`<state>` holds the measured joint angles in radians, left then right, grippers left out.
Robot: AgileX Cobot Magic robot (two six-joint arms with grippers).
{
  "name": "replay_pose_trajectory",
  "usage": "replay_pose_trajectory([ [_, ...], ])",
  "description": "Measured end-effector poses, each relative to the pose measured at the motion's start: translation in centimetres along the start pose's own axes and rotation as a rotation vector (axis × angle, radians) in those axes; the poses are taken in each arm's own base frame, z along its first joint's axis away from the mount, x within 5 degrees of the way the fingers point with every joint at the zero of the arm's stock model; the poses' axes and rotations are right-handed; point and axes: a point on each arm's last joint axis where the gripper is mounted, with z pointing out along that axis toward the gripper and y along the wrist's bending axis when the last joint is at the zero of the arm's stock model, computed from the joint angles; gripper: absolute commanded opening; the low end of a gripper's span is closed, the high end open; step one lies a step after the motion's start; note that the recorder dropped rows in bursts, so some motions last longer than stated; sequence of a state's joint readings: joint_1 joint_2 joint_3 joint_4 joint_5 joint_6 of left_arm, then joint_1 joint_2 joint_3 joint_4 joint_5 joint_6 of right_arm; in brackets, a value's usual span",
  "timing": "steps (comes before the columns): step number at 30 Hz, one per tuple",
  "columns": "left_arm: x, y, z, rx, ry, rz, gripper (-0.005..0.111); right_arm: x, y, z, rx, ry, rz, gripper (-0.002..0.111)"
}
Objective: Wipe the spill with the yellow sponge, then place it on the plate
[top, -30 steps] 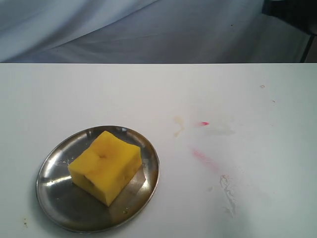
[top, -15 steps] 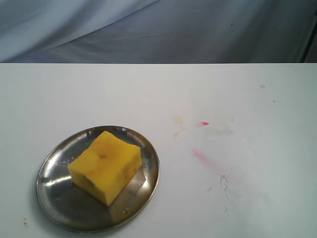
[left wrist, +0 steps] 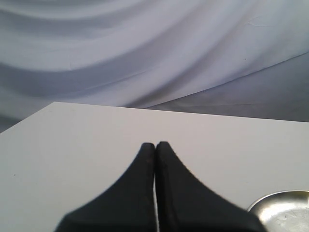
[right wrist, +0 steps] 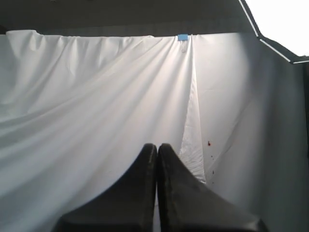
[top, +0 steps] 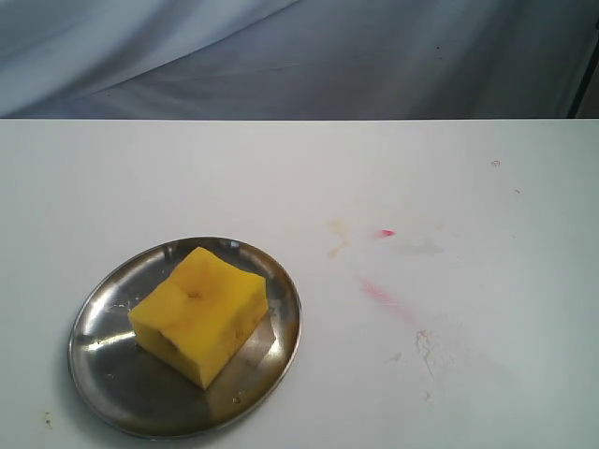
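Observation:
The yellow sponge (top: 198,313) lies on the round steel plate (top: 112,374) at the front left of the white table in the exterior view. A faint tan smear of the spill (top: 336,238) marks the table right of the plate. Neither arm shows in the exterior view. My left gripper (left wrist: 155,144) is shut and empty above the table, with the plate's rim (left wrist: 282,210) at the corner of its view. My right gripper (right wrist: 157,145) is shut and empty, facing the white cloth backdrop.
Pink-red streaks (top: 379,292) and a pink dot (top: 387,233) mark the table right of the spill. A whitish scuff (top: 426,348) lies nearer the front right. Grey-white cloth (top: 281,56) hangs behind the table's far edge.
A dark arm part at the top right corner of the exterior view has left the frame. The whitish scuff at the front right looks fainter. Sponge and plate have not moved.

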<state>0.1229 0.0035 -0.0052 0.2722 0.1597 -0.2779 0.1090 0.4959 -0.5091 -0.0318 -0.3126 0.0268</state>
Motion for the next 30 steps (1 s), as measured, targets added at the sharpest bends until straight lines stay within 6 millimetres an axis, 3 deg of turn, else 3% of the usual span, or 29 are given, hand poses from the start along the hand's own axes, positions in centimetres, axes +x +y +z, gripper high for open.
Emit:
replay_pose_trajectory([
  [7,0.0,0.0,0.0,0.000,0.000,0.000,0.000,0.0,0.0,-3.4,0.003,-0.002,-0.003,0.000],
  [17,0.0,0.0,0.0,0.000,0.000,0.000,0.000,2.5,0.0,-8.5,0.008,0.006,-0.006,0.000],
  [26,0.0,0.0,0.0,0.000,0.000,0.000,0.000,4.7,0.0,-9.5,0.002,0.164,0.028,0.000],
  [30,0.0,0.0,0.0,0.000,0.000,0.000,0.000,7.3,0.1,-9.6,0.010,0.263,0.142,0.000],
])
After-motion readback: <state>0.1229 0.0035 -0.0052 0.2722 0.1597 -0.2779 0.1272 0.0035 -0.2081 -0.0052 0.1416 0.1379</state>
